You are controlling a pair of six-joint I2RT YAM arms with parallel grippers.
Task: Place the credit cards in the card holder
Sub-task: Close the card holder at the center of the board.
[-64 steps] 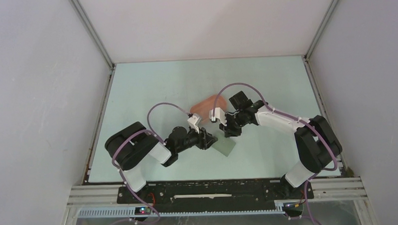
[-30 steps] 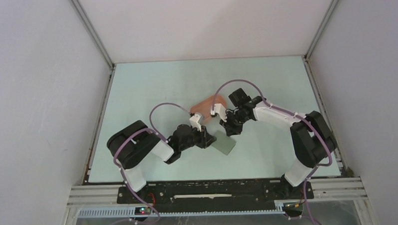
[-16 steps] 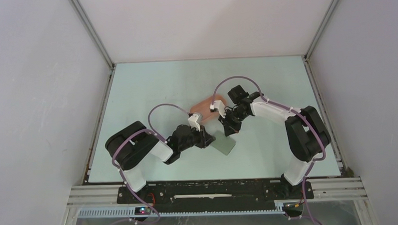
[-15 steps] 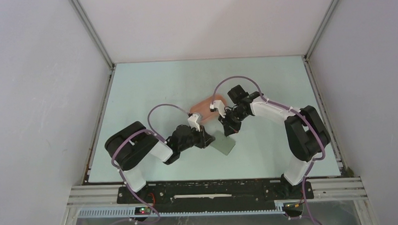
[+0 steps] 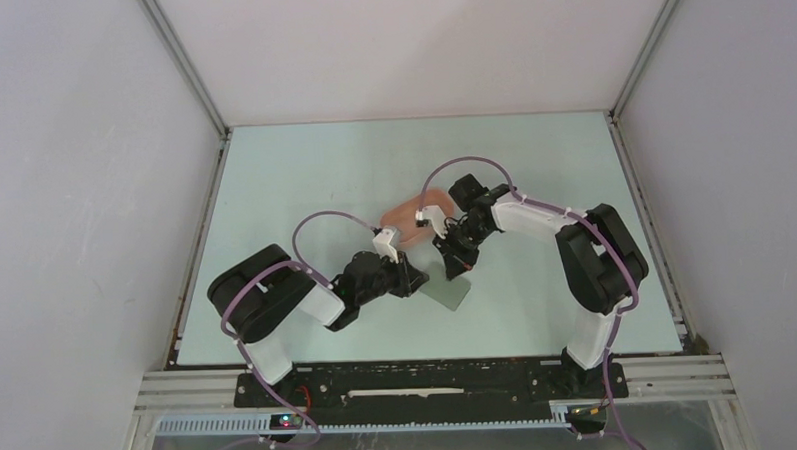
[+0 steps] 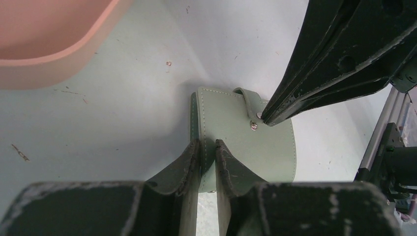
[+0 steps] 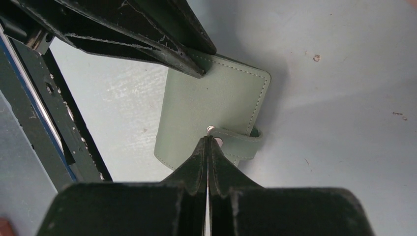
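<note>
The grey-green card holder (image 5: pixel 456 294) lies flat and folded on the table between the two arms. My left gripper (image 6: pixel 207 142) is shut on its near left edge (image 6: pixel 246 152). My right gripper (image 7: pixel 208 138) is shut, its tips pinching the end of the small tab (image 7: pixel 242 141) beside the snap on the holder's face (image 7: pixel 206 98). In the top view the left gripper (image 5: pixel 416 280) meets the holder from the left and the right gripper (image 5: pixel 457 269) from the far side. No credit card is in view.
The pink oblong tray (image 5: pixel 414 212) sits just beyond the grippers and shows at the upper left of the left wrist view (image 6: pixel 49 44). The right fingers (image 6: pixel 324 64) cross the left wrist view; the left fingers (image 7: pixel 137 34) cross the right wrist view.
The right arm's elbow has swung left and farther from the bases while its gripper stayed over the holder. The left arm shifted slightly left. The holder has barely moved.
</note>
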